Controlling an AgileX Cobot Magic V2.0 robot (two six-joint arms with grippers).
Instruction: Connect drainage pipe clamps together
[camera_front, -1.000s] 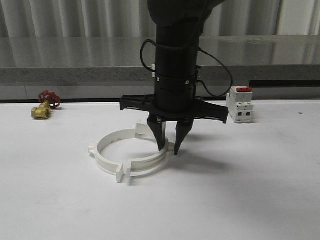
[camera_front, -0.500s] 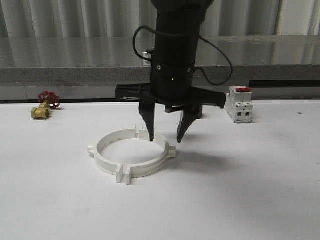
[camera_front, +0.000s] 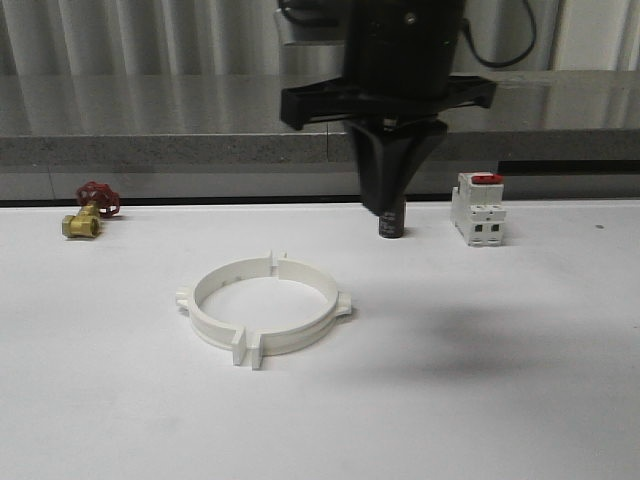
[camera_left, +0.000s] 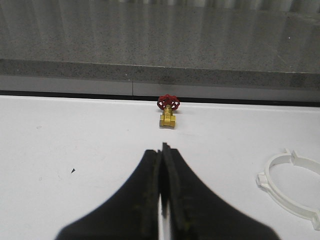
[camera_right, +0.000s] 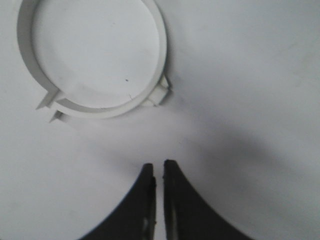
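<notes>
Clamp halves (camera_front: 263, 312) lie on white table (camera_front: 480, 400), end tabs meeting front and back, forming one ring; whether tabs are fully latched is hard to tell. Right claw (camera_front: 391, 226) hangs above table behind and right of ring, fingers almost together, holding nothing. Left claw (camera_left: 162, 156) pressed closed, empty, pointing toward brass valve (camera_left: 168, 111) with red handwheel. White breaker (camera_front: 478, 208) with red top stands at back right.
</notes>
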